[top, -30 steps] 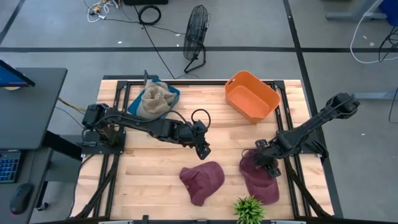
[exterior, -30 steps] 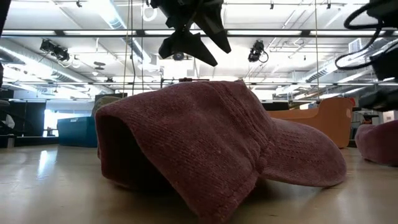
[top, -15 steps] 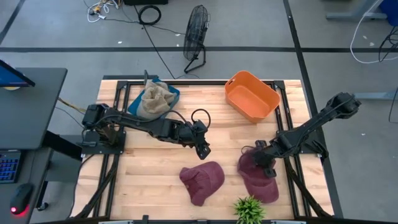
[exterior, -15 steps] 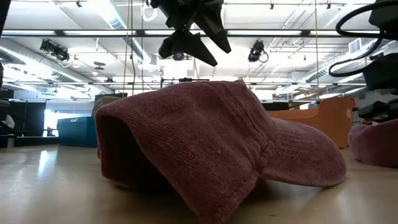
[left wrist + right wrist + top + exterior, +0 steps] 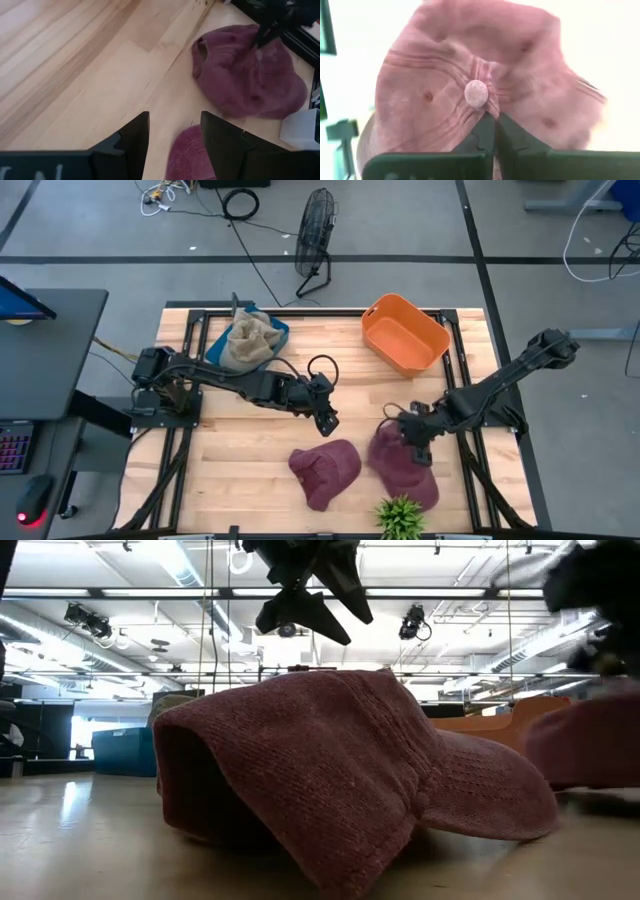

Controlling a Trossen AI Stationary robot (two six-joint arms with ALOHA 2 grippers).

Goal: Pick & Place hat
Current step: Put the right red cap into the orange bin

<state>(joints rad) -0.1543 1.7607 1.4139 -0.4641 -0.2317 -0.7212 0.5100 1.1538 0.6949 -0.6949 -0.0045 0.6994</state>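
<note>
Two maroon hats lie near the table's front edge. The left hat (image 5: 325,470) rests on the wood on its brim and crown, filling the low view (image 5: 350,760). My left gripper (image 5: 328,420) hangs open above and just behind it, touching nothing (image 5: 172,145). The right hat (image 5: 400,462) is under my right gripper (image 5: 412,442), which is shut on its crown (image 5: 494,125). In the low view this hat (image 5: 590,745) shows blurred at the right. My right gripper pinches a fold of the crown cloth (image 5: 489,111) between its two fingers, right beside the hat's top button (image 5: 476,93). The fingers come from above, slanting in from the table's right. The cloth puckers toward the pinch; whether the brim is clear of the table I cannot tell.
An orange bin (image 5: 405,335) stands at the back right. A blue bin holding a beige hat (image 5: 248,340) stands at the back left. A small green plant (image 5: 400,515) is at the front edge, close to the right hat. Bare wood lies mid-table.
My right gripper has shut on the right hat's crown and moved toward the table's left edge. The hat has shifted left with it, closer to the other hat, its crown bunched up.
</note>
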